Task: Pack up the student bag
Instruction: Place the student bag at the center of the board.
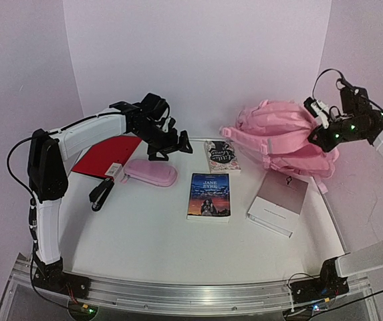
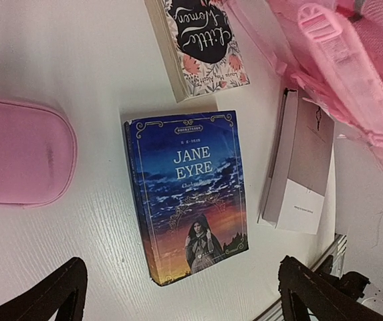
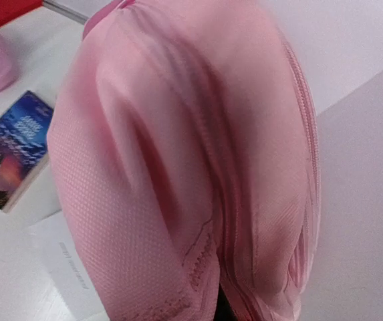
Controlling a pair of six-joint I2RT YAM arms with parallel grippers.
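2 jaw states: our left gripper [image 1: 171,146] gapes wide, our right gripper [image 1: 321,119] looks clamped on the student bag [image 1: 278,130] at 2 o'clock. We judge the fabric soft, light and floppy, so we'd pinch it beside the zip [image 3: 309,120].

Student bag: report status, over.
Left pincer open above Jane Eyre book. Right pincer shut on student bag fabric. Pink pouch outside the bag. White book against bag's edge.

The overhead camera looks down from above the near edge across the whole desk [image 1: 144,247]. The left wrist view faces down, near the Jane Eyre book [image 2: 188,194]; the right wrist view hugs the student bag [image 3: 178,167]. All three share that book.
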